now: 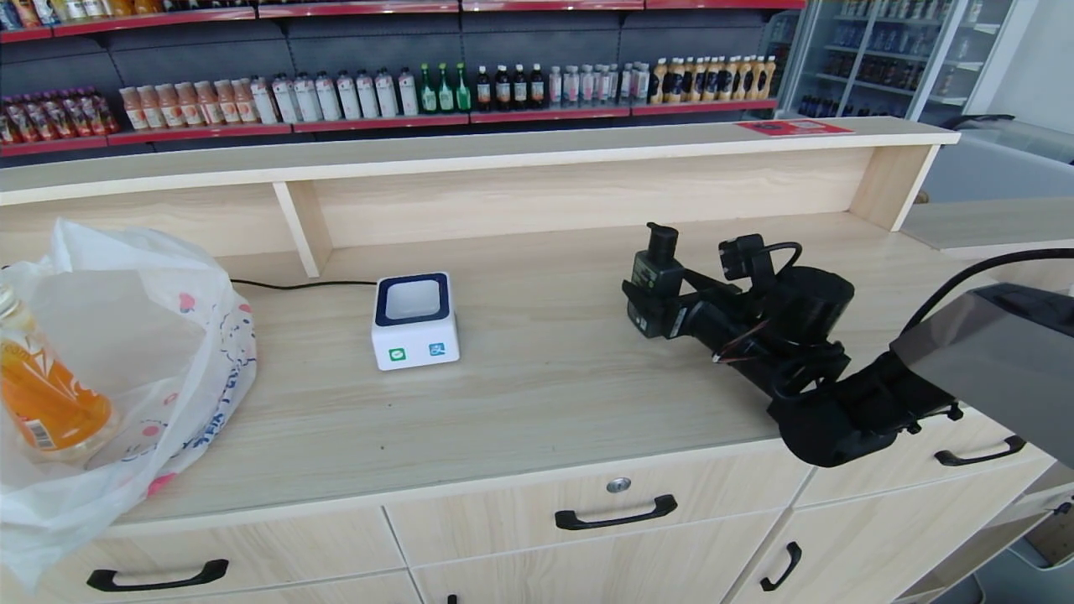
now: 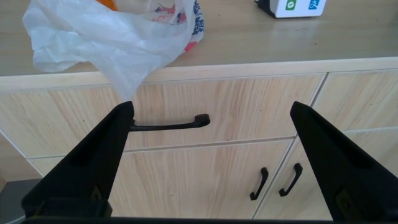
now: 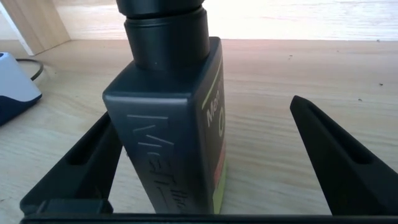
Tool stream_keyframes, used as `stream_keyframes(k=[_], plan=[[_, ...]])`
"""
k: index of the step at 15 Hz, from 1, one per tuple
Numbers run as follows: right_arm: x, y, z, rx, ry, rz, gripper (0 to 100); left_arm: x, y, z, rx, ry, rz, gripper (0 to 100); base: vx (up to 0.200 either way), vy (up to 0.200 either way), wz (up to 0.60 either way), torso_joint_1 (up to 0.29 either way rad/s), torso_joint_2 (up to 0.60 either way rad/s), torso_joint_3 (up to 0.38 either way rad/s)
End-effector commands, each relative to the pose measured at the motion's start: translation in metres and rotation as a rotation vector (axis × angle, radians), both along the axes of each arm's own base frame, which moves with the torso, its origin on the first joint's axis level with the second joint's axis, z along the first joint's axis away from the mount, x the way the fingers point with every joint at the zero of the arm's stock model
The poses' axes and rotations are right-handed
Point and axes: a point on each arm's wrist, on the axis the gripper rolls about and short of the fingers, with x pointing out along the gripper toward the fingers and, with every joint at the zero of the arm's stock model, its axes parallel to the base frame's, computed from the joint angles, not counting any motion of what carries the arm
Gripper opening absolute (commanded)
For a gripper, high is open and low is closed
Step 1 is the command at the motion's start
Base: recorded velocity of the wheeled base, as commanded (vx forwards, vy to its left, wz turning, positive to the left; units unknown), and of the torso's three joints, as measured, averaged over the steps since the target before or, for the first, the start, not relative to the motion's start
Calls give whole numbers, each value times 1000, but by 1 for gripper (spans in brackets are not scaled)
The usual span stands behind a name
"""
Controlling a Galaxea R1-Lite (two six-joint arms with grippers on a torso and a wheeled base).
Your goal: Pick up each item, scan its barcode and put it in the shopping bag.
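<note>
Shelves of bottled drinks [image 1: 377, 92] line the shop wall behind a pale wooden bench [image 1: 537, 394]. A white scanner [image 1: 415, 321] with a dark-rimmed window on top stands near the middle of the bench. The shopping bag [image 1: 168, 277] slumps at the left edge, with an orange drink bottle [image 1: 46, 394] already inside it.

The item in play is a dark, square-sided bottle [image 1: 657, 281] with a black cap, standing upright on the right half of the bench, well apart from the scanner. The right pincer [image 3: 202, 118] sits level around it with its fingers apart. The bottle stands close against one finger, with a wide gap to the other. The left pincer [image 2: 211, 109], also spread and holding nothing, hangs just off the front edge of the bench, facing a drawer handle [image 2: 168, 123].

The step in hand looks like the grasp. It would go best if the pincer shifted sideways until the bottle is centred, since closing now would likely push it across the bench or tip it. The grip belongs on the flat sides below the cap, followed by a straight lift. I cannot see the barcode, so the bottle may need turning over the scanner window.
</note>
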Motion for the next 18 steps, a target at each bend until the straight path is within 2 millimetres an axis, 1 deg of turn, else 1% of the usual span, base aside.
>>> stream_keyframes(k=[1, 7, 8, 13, 18], plan=[[2, 0, -3, -1, 3, 0, 100, 0, 0, 0, 0, 0, 0, 100, 0, 0, 0, 0, 0, 0], [3, -1, -4, -1, 2, -5, 100, 0, 0, 0, 0, 0, 0, 100, 0, 0, 0, 0, 0, 0], [3, -1, -4, -1, 2, -5, 0, 0, 0, 0, 0, 0, 0, 100, 0, 0, 0, 0, 0, 0], [4, -3, -2, 4, -4, -9, 0, 0, 0, 0, 2, 0, 0, 100, 0, 0, 0, 0, 0, 0], [1, -4, 5, 21, -55, -9, 0, 0, 0, 0, 2, 0, 0, 100, 0, 0, 0, 0, 0, 0]])
